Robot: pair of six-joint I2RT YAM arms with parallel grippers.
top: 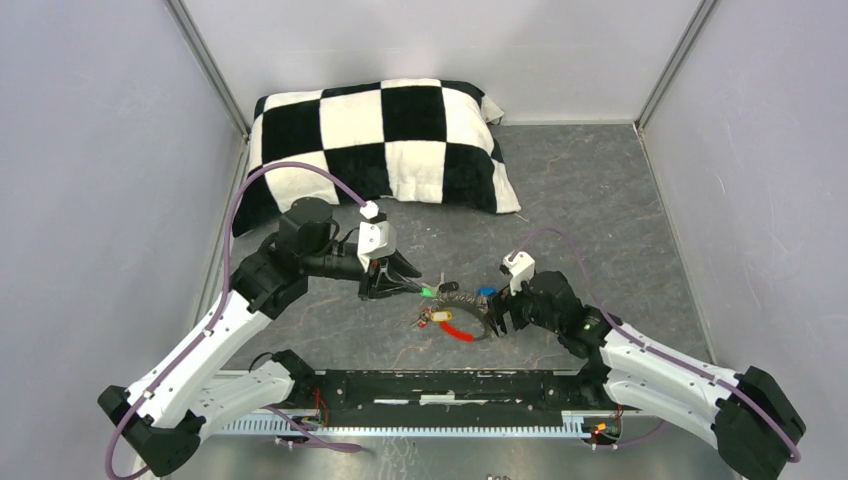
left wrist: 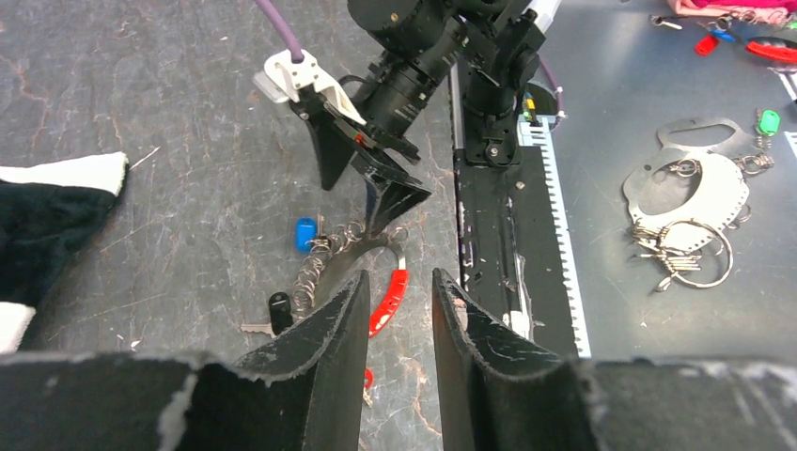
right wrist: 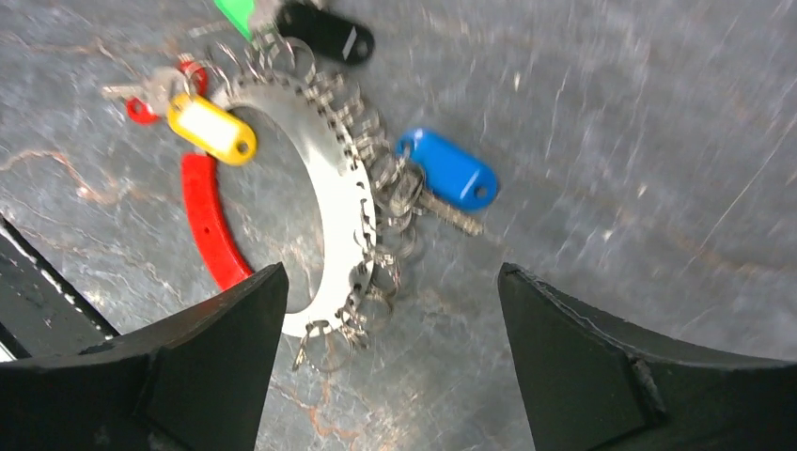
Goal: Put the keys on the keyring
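Flat on the grey table (top: 600,200), between the two arms: the keyring (right wrist: 334,188), fringed with small wire loops, with the keys (top: 440,317) fanned loosely about it; blue key (right wrist: 449,169) at its far right, green key (right wrist: 235,11) and a black tag (right wrist: 327,33) at its far left, yellow key (right wrist: 211,129) to the left, a red curved strip (right wrist: 209,221) along its near edge; cannot tell which keys sit on a loop and which merely lie against one

Over the ring's right end: the right claw (right wrist: 390,272), spread wide, pinching nothing; probably placed there to pin or lift the ring; opposite, from the left: the left claw (left wrist: 399,277), parted only a little, nothing between the fingers, aimed at the same cluster, likely to bring a key to a loop

Ample room between the two claws, the left held high, the right low at the ring; just near of the cluster, the black rail (top: 440,385) of the arm bases, a hard edge; open table far and right of the ring; checkered pillow (top: 380,140) well apart at the far left
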